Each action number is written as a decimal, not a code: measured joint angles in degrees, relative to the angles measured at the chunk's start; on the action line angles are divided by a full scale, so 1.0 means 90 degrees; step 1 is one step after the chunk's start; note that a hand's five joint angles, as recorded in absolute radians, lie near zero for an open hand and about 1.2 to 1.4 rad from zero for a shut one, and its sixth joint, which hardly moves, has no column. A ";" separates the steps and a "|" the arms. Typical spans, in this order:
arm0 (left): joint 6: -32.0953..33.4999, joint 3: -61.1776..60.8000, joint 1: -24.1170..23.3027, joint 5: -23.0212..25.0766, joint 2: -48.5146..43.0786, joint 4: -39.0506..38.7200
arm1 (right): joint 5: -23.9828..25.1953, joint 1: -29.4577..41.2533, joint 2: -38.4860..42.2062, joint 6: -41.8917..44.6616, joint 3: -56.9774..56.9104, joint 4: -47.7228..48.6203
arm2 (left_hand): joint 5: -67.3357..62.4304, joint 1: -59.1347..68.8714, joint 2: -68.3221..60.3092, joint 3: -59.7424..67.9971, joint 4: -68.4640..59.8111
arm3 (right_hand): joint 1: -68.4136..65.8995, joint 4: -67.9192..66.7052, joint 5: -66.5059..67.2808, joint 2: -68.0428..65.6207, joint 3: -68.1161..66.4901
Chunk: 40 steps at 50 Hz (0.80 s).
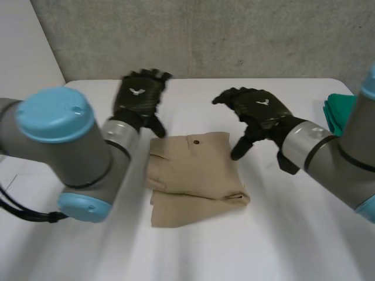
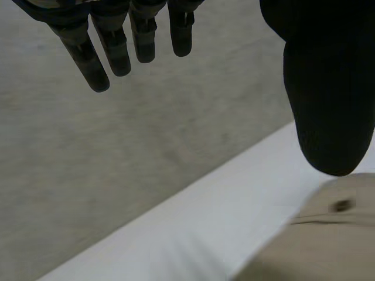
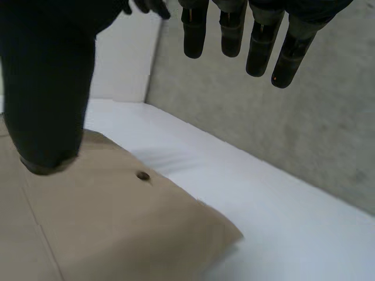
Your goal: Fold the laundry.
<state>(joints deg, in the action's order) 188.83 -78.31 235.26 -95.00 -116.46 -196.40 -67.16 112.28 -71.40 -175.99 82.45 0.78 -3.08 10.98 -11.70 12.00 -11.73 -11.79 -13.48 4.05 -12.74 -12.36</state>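
Far right of the desk: teal cloth, partly hidden behind the right arm and cut by the frame edge. Centre: tan garment, cut off in both wrist views; its dark spot is a button. Near left: desk hidden by the left arm.

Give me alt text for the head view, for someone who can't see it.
A folded tan garment lies on the white table, the left hand and right hand open near its far corners, holding nothing. A teal cloth sits at the table's far right.
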 measured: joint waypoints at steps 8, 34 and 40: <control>-0.0316 0.0563 -0.0345 0.0238 -0.0733 0.0720 | -0.0006 -0.0171 0.0280 -0.0062 -0.0090 -0.0244 | 0.0001 0.0000 0.0000 0.0000 0.0000 | 0.0001 0.0000 0.0000 0.0000 -0.0001; 0.0222 0.0475 -0.0326 -0.0587 -0.1575 0.2159 | -0.0988 0.0426 0.2911 0.1461 -0.1828 -0.1192 | 0.0000 0.0000 0.0000 0.0001 0.0000 | 0.0365 -0.0001 -0.0019 0.0272 -0.0001; 0.0234 0.0408 -0.0318 -0.0575 -0.1587 0.2192 | -0.1139 0.0419 0.2789 0.1648 -0.1678 -0.1077 | 0.0000 -0.0048 0.0000 0.0001 0.0000 | 0.0434 0.0000 -0.0019 0.0326 -0.0001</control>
<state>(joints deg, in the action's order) 190.93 -74.64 232.40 -100.17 -130.74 -176.67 -77.41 116.06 -46.30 -161.16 67.35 -8.91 -3.08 10.55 -11.70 12.01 -11.73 -7.89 -13.48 3.88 -9.81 -12.36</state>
